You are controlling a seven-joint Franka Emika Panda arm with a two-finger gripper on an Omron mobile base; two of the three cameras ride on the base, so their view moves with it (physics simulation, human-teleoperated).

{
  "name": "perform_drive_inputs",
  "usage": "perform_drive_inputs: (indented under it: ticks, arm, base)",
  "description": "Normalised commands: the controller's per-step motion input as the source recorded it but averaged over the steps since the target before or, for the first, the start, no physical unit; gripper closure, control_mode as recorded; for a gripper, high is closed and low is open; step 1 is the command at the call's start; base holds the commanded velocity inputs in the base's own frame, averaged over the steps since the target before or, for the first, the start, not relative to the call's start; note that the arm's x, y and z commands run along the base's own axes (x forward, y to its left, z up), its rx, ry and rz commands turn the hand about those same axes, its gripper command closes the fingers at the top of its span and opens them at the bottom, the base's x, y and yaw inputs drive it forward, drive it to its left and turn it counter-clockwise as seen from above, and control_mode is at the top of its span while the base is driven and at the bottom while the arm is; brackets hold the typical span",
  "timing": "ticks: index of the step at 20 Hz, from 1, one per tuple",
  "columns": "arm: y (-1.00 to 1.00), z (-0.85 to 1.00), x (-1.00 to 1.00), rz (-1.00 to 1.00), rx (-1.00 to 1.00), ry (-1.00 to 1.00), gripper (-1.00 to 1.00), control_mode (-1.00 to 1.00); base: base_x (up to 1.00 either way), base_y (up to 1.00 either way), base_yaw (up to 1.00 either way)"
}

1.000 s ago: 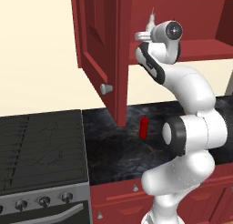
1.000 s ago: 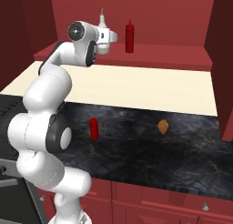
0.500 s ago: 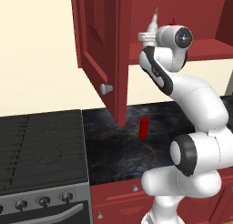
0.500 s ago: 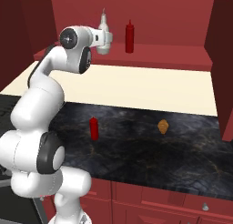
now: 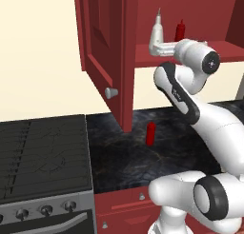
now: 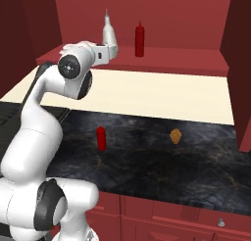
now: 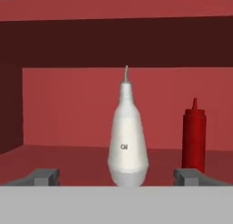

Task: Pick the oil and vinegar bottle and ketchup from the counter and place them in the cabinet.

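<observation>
While the oil and vinegar bottle stands upright on the cabinet shelf, the claw is spread wide around its base, one finger at each side, gripping nothing. The ketchup waits upright on the table, far below the claw, so I judge the arm must go down
</observation>
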Motion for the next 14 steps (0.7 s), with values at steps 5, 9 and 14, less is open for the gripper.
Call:
perform_drive_inputs:
  ticks: [5, 9, 14]
  arm:
    - [0.00, 0.00, -0.46, 0.01, 0.00, 0.00, -1.00, -1.00]
    - [0.00, -0.12, -0.28, 0.00, 0.00, 0.00, -1.00, -1.00]
    - [0.02, -0.29, -0.17, 0.00, 0.00, 0.06, -1.00, -1.00]
  base:
    - [0.00, 0.00, 0.00]
    - [0.00, 0.00, 0.00]
    - [0.00, 0.00, 0.00]
